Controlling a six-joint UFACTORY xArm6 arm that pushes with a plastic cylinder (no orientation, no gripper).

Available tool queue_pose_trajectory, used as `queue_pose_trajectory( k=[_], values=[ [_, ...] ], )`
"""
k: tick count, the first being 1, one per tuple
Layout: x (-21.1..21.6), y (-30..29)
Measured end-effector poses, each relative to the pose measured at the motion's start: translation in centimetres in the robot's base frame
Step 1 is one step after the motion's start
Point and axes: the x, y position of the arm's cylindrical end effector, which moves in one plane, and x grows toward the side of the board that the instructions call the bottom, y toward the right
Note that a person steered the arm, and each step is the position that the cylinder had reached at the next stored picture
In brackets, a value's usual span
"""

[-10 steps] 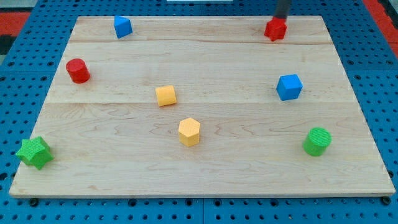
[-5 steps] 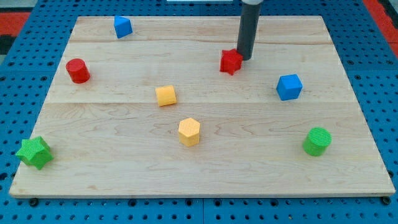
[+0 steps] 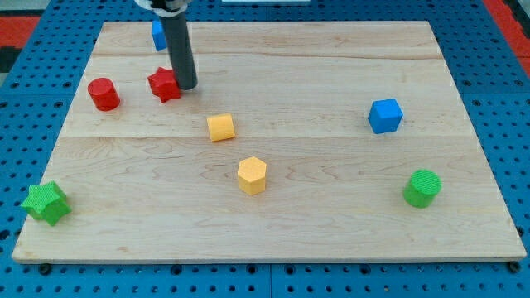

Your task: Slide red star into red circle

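Observation:
The red star (image 3: 165, 84) lies on the wooden board in the upper left part of the view. My tip (image 3: 185, 85) touches the star's right side. The red circle (image 3: 104, 94) stands to the left of the star, with a gap of about one block width between them. The rod rises from the tip towards the view's top and partly hides a blue block (image 3: 156, 34) behind it.
A yellow cube (image 3: 220, 127) and a yellow hexagon (image 3: 252, 175) lie near the board's middle. A blue cube (image 3: 385, 116) and a green cylinder (image 3: 422, 188) are on the right. A green star (image 3: 45, 203) sits at the bottom left corner.
My tip has pushed the red star from the top right of the board across to the left, close to the red circle. The other blocks have not moved.

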Motion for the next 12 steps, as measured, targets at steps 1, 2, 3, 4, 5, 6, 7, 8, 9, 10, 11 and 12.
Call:
queue_pose_trajectory(
  k=[1,2,3,4,5,6,7,8,9,10,11,12],
  values=[
    [0.0,-3.8],
    [0.0,-6.2],
    [0.0,-6.5],
    [-0.3,-6.5],
    [-0.5,-6.5],
    [0.4,-6.4],
    [2.9,-5.1],
    [3.0,-5.1],
    [3.2,-5.1],
    [3.7,-5.0],
    [4.9,-2.1],
    [7.0,4.4]
  ],
)
